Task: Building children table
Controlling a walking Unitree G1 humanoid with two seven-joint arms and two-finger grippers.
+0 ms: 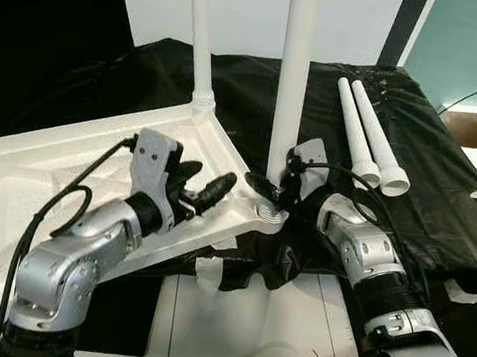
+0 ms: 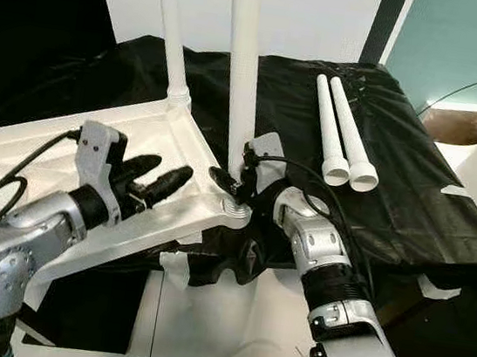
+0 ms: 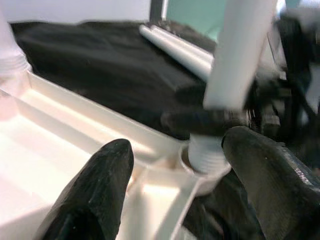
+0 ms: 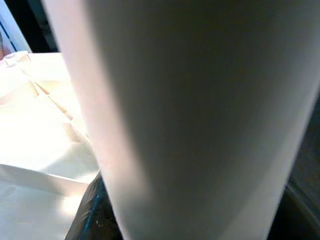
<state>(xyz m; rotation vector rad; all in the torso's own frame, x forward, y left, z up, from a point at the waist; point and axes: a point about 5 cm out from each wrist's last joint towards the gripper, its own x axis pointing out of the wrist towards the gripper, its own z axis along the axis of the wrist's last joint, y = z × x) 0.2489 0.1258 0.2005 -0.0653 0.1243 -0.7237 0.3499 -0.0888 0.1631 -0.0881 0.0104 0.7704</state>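
The white tabletop [image 1: 64, 164] is lying upside down, partly on a black cloth [image 1: 447, 197], its ribbed underside facing up. Two legs are already standing in its sockets: a far leg [image 1: 199, 41] at the back corner and a near leg [image 1: 293, 80] rising from the corner socket [image 1: 268, 211] closest to the right arm.

The right gripper [image 1: 271, 187] is reaching in low at that near corner, its black fingers closed around the base of the near leg just above the socket — in the right wrist view the white tube is sitting tight between them.

The left gripper [image 1: 206, 187] is hovering over the tabletop's rim just beside the same corner, pointing toward the leg. Its fingers [image 3: 95, 190] are spread wide and are gripping nothing; in the left wrist view the socket and the leg's threaded end are showing between them, a little way ahead.

Two spare legs [image 1: 371, 139] are lying side by side on the cloth, well apart from the tabletop on the robot's right, flared ends pointing toward the robot.
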